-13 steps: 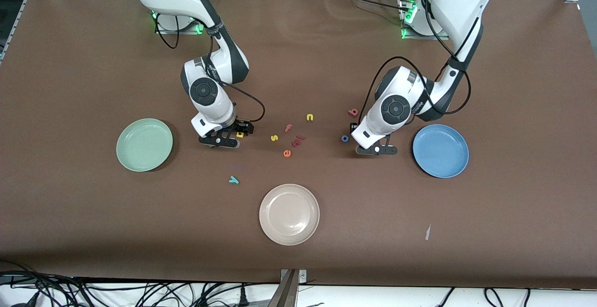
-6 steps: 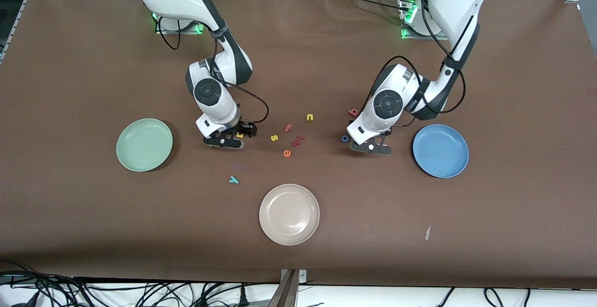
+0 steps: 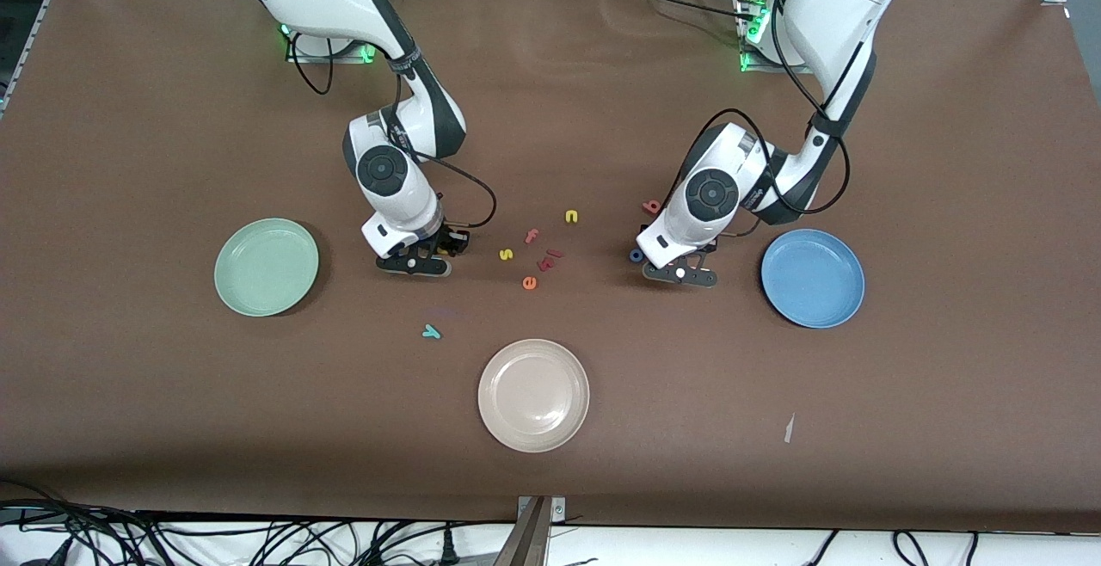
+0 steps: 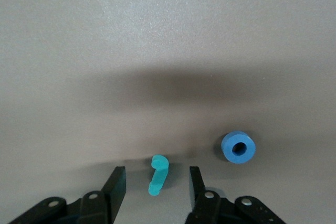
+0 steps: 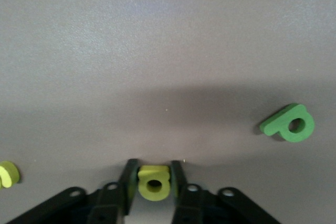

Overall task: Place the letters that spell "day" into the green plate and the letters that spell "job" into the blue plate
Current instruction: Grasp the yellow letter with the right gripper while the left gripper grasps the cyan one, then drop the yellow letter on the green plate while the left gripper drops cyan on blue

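The yellow "a" (image 5: 154, 183) sits pinched in the right gripper (image 5: 153, 179) down on the worktop (image 3: 602, 119), while the spread left gripper (image 4: 156, 187) straddles the teal "j" (image 4: 157, 181), its long axis running along the fingers, hook pointing away.

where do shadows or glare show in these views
Left wrist view: a broad soft shadow on the table above the j and o. Right wrist view: a similar shadow above the a. Front view: sheen on the beige plate.

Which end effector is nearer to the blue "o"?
Left. The left end effector is beside the blue "o", straddling the teal "j"; the right end effector grips the yellow "a".
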